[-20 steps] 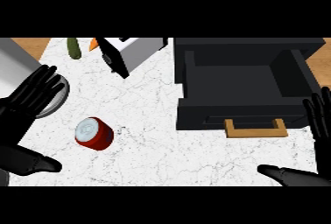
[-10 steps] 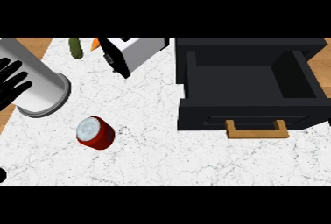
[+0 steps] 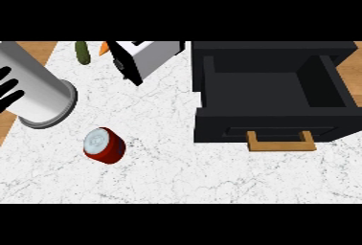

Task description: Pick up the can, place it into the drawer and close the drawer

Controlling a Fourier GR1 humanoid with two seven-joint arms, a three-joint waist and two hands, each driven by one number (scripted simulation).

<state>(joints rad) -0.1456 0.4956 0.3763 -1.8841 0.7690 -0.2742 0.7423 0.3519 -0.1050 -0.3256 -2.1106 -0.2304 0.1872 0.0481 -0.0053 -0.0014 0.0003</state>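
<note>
- From my feed I see the white marbled bench (image 3: pixel 212 177) with the black drawer (image 3: pixel 272 93) standing open at its right side, the cavity facing up and its tan handle (image 3: pixel 280 142) on the front, toward the near edge.
- The can (image 3: pixel 105 145) stands on the left half of the bench, toward the near edge and well apart from the drawer. It is a short red can with a pale silvery top, and it looks slightly tilted.
- Just beyond the can toward the far left, a grey cylinder (image 3: pixel 35 93) crosses the left edge of the bench; its round end faces the can without touching it.
- My left hand (image 3: pixel 8 91) shows only as black fingers at the left edge of the view, spread straight and holding nothing.
- The right hand does not show anywhere in the view.
- At the far edge sits a white and black appliance (image 3: pixel 141 57), with a green vegetable (image 3: pixel 83 51) and an orange one (image 3: pixel 104 47) to its left.
- The stretch of bench between the can and the drawer has nothing on it.
- I can read no label or writing on the can or anything else.
</note>
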